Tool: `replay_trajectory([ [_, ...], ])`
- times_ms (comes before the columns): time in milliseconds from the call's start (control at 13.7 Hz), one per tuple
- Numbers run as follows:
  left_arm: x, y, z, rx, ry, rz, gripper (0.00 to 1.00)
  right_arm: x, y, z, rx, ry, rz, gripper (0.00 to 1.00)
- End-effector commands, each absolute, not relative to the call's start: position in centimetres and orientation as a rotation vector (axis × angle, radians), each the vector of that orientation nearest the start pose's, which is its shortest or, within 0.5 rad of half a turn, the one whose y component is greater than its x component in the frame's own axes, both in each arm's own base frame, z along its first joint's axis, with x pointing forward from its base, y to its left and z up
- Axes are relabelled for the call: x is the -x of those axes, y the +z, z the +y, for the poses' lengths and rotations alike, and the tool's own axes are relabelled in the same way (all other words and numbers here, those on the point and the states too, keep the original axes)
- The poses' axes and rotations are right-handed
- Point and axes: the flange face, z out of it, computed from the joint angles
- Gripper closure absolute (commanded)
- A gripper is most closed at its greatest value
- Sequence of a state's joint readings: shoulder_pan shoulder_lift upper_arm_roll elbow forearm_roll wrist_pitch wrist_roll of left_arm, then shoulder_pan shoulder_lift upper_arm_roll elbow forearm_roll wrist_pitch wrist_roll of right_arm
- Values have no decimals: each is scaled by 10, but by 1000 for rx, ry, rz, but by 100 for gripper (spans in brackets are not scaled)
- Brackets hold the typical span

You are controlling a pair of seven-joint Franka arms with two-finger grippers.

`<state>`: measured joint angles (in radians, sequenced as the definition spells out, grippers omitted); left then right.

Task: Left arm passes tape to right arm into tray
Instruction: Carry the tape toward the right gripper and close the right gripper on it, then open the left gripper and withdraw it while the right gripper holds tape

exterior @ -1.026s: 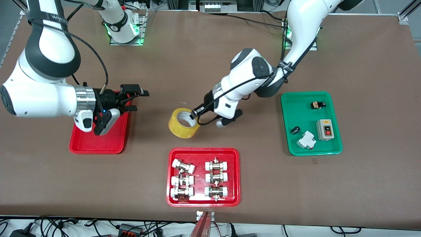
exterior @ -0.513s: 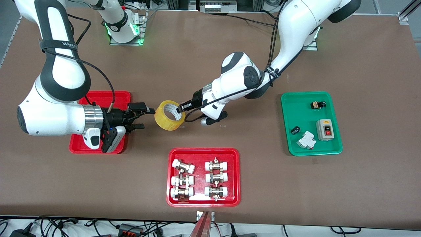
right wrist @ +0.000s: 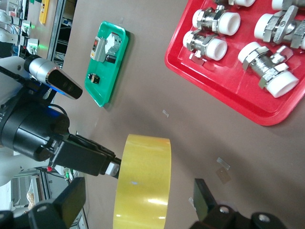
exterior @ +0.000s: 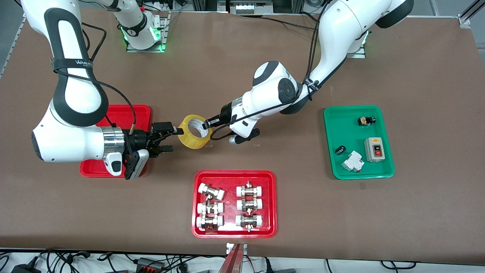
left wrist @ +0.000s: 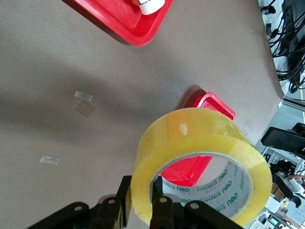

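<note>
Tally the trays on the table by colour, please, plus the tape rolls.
Red trays: 2, one plain, one with fittings
Green trays: 1
Yellow tape rolls: 1
Total: 4

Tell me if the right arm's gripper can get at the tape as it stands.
Probably yes. The right gripper is open, facing the tape, which the left gripper holds up by its wall, the outer rim unobstructed.
</note>
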<state>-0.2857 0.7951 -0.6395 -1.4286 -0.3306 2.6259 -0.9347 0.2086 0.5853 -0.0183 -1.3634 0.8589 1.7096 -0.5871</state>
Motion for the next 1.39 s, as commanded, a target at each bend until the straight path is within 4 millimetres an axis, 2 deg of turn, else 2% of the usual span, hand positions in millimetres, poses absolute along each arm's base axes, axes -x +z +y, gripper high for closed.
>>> replay_trajectory([
  [0, -571, 359, -525, -2219, -232, 605, 100, -672, 381, 215, 2201, 95, -650, 0],
  [293, -576, 360, -523, -2215, -222, 606, 100, -665, 366, 212, 2218, 158, -639, 0],
  [806, -578, 359, -521, -2221, -208, 591, 100, -663, 369, 215, 2210, 183, -619, 0],
  [879, -578, 359, -521, -2220, -209, 593, 100, -662, 369, 215, 2208, 185, -623, 7],
  [1026, -578, 359, -521, -2221, -208, 594, 100, -661, 371, 217, 2205, 196, -619, 48],
  [1099, -578, 359, -521, -2221, -208, 594, 100, -661, 371, 216, 2203, 197, -617, 65],
  [1172, -578, 359, -521, -2221, -207, 593, 100, -661, 371, 215, 2198, 202, -615, 74],
  [1319, -578, 358, -521, -2224, -206, 590, 100, -660, 373, 216, 2191, 206, -619, 85],
])
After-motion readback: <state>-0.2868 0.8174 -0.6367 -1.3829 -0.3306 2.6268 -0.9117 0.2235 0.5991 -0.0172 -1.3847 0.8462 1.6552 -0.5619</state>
